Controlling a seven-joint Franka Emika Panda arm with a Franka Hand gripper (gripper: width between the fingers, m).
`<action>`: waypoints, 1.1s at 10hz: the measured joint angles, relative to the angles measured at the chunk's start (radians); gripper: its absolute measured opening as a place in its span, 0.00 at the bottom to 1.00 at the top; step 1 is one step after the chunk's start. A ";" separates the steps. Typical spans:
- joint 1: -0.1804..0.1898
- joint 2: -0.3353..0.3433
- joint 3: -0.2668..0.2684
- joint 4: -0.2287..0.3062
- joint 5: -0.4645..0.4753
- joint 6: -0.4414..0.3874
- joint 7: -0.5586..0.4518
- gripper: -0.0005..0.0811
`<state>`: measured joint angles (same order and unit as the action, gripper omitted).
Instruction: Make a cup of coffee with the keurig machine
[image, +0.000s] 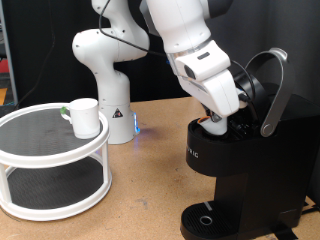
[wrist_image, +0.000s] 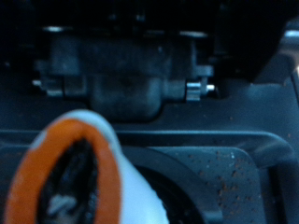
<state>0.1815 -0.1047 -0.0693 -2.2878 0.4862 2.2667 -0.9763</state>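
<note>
- Gripper (image: 215, 118) lowered into the opened top of the keurig machine (image: 240, 165), on the exterior view's right.
- Fingertips hidden in the machine's brew opening; cannot tell whether apart or together.
- A small reddish-and-white object visible just under the wrist at the opening; too small to identify in the exterior view.
- Machine's silver-grey arched lid handle (image: 272, 90) raised and tilted back, lid standing open above the black body.
- White lettering down the machine's front, round drip base (image: 205, 218) at the exterior view's bottom, resting on the brown worktop (image: 140, 195).
- The cup (image: 84, 117) upright on the top tier of a round white two-tier stand (image: 50, 160), on the exterior view's left, well apart from the machine and the gripper.
- Cup's handle turned toward the exterior view's left; dark mesh-like surface beneath it.
- Arm's white base (image: 105, 85) standing behind the stand, near the middle of the exterior view, with a small blue glow beside its foot.
- Wrist view: dark, blurred interior of the machine (wrist_image: 140, 75), with a blurred orange-and-white rounded shape (wrist_image: 84, 173) very close to the lens; fingers not distinguishable there.
</note>
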 joint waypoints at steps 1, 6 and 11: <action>0.000 0.005 0.005 0.000 -0.006 0.013 0.007 0.11; 0.000 0.008 0.014 0.002 -0.044 0.017 0.039 0.11; 0.000 0.033 0.017 -0.006 -0.044 0.018 0.042 0.51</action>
<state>0.1815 -0.0712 -0.0525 -2.2937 0.4424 2.2848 -0.9344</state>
